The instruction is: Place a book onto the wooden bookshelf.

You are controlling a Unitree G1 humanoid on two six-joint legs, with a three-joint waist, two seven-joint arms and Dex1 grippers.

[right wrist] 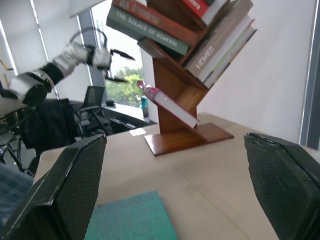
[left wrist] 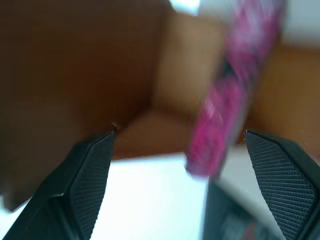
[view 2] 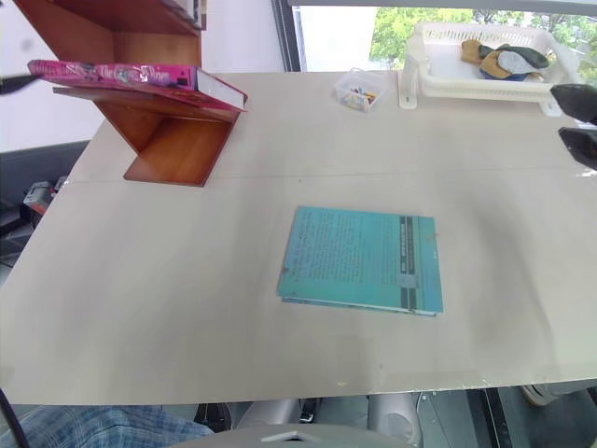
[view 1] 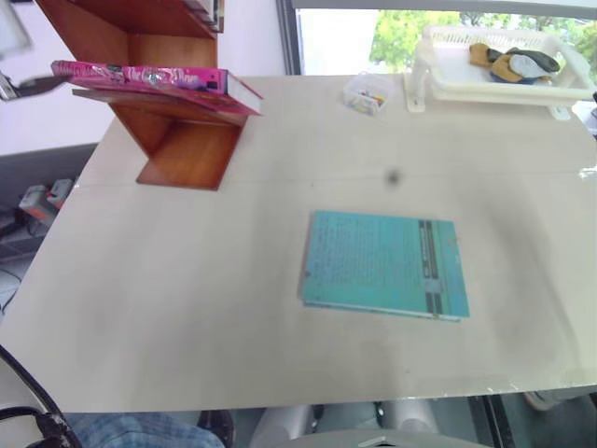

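The pink book (view 1: pixel 140 77) lies flat on the lowest slanted board of the wooden bookshelf (view 1: pixel 182 149) at the table's far left, its end jutting past the board's edge. My left gripper (right wrist: pixel 122 67) hovers open just off the book's outer end, not touching it; in the left wrist view its fingers (left wrist: pixel 90 170) stand wide apart with the book (left wrist: pixel 225 110) ahead of them. My right gripper (view 2: pixel 580 121) is open and holds nothing at the right side of the table, level with the white basket.
A thin teal book (view 1: pixel 384 264) lies flat mid-table. A white plastic basket (view 1: pixel 438 89) holding small items stands at the far right, a small clear box (view 1: pixel 366 93) beside it. Upper shelf boards carry several other books (right wrist: pixel 150 22).
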